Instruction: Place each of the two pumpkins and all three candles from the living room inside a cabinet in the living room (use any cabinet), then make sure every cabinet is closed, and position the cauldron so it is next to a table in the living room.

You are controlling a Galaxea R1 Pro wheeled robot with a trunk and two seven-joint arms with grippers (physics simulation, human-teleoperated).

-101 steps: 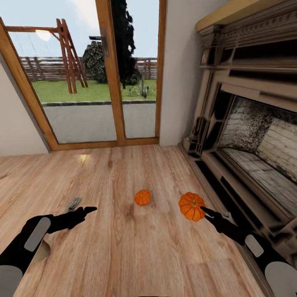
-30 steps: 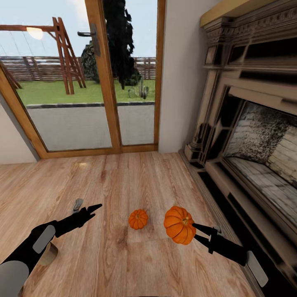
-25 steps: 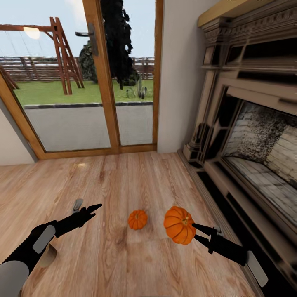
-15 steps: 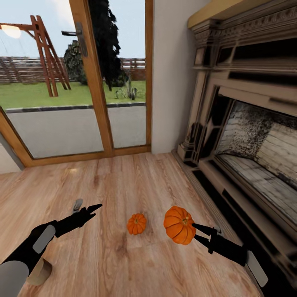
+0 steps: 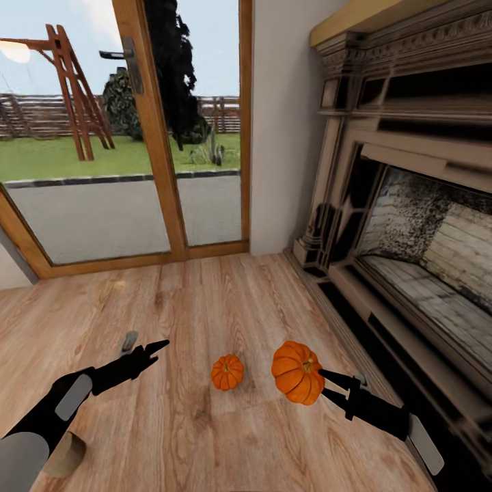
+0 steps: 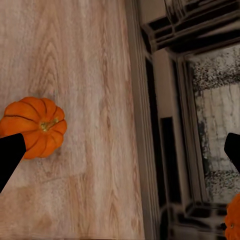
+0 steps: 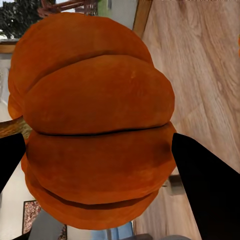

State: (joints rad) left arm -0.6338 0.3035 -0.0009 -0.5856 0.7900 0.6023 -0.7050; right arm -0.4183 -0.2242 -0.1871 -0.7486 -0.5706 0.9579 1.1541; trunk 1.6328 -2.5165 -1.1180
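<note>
Head view first: floor [image 5: 205, 307] of light wood planks ran up to a glazed door [image 5: 137, 137] with a wooden frame, and a stone fireplace [image 5: 410, 205] lined the right side. The right end effector [image 5: 326, 383] held one pumpkin [image 5: 296, 372] above the floor, its two black fingers closed against the pumpkin's side. A smaller-looking second pumpkin [image 5: 227, 372] sat on the planks just beside it, between the two arms. The left end effector [image 5: 145, 350] hovered with its fingers spread and nothing between them. A beige candle [image 5: 65, 454] stood on the floor, partly hidden behind the left arm.

Left wrist view: the floor pumpkin [image 6: 36, 126] lay on the planks, one edge covered by a dark fingertip [image 6: 9, 155], and the fireplace base [image 6: 175, 125] ran alongside. An orange sliver [image 6: 233, 220] was cut off at the frame's corner.

Right wrist view: the held pumpkin [image 7: 95, 120] sat clamped between two black fingers [image 7: 205, 185], blocking most of what lay behind.
</note>
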